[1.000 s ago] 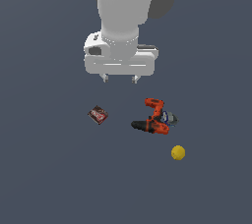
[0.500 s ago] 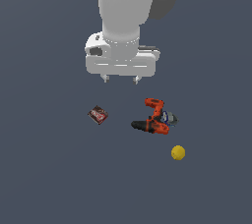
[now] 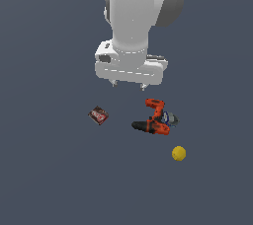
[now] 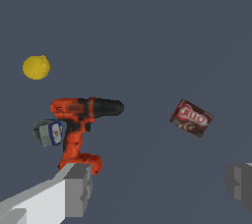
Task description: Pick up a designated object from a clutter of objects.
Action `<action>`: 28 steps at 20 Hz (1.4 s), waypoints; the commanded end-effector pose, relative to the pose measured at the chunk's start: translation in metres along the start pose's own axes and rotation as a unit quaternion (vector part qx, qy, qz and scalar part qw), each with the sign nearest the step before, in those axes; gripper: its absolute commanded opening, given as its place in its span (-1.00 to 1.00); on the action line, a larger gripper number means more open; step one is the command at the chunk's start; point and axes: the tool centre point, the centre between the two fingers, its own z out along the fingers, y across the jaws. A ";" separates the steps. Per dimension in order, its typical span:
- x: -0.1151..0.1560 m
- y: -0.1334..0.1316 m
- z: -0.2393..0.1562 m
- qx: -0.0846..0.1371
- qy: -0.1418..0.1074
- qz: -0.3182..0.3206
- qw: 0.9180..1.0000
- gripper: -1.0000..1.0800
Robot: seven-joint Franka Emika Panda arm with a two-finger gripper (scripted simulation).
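Observation:
The designated object, a tiny can [image 4: 53,132] with a blue rim and whitish face, lies against a dark grey disc [image 4: 39,131] beside the handle of the orange-and-black drill [image 4: 81,125]. In the exterior view the can [image 3: 167,118] is a small speck at the drill's [image 3: 153,120] right. My gripper [image 3: 129,86] hangs open and empty well above the floor, up and to the exterior view's left of the drill. In the wrist view the gripper [image 4: 157,186] shows two grey fingers [image 4: 76,188] spread wide apart with nothing between them.
A yellow ball [image 3: 179,153] lies apart from the drill, towards the exterior view's lower right; it also shows in the wrist view [image 4: 36,67]. A dark red-brown packet [image 3: 98,115] lies to the exterior view's left of the drill, and shows in the wrist view [image 4: 192,118] too.
My gripper has shifted slightly down and towards the exterior view's right, closer to the drill. The objects have not moved.

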 end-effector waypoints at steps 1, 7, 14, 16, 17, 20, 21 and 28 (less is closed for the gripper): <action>0.001 -0.009 0.007 0.003 -0.001 0.023 1.000 0.92; 0.002 -0.035 0.026 0.011 -0.003 0.087 0.996 0.92; 0.002 -0.064 0.049 0.017 -0.006 0.162 0.987 0.92; 0.001 -0.072 0.056 0.019 -0.007 0.184 0.983 0.92; 0.001 -0.076 0.059 0.019 -0.007 0.195 0.981 0.92; -0.001 -0.088 0.069 0.021 -0.008 0.227 0.974 0.92; -0.001 -0.092 0.072 0.021 -0.009 0.238 0.971 0.92; -0.006 -0.118 0.095 0.023 -0.011 0.313 0.949 0.92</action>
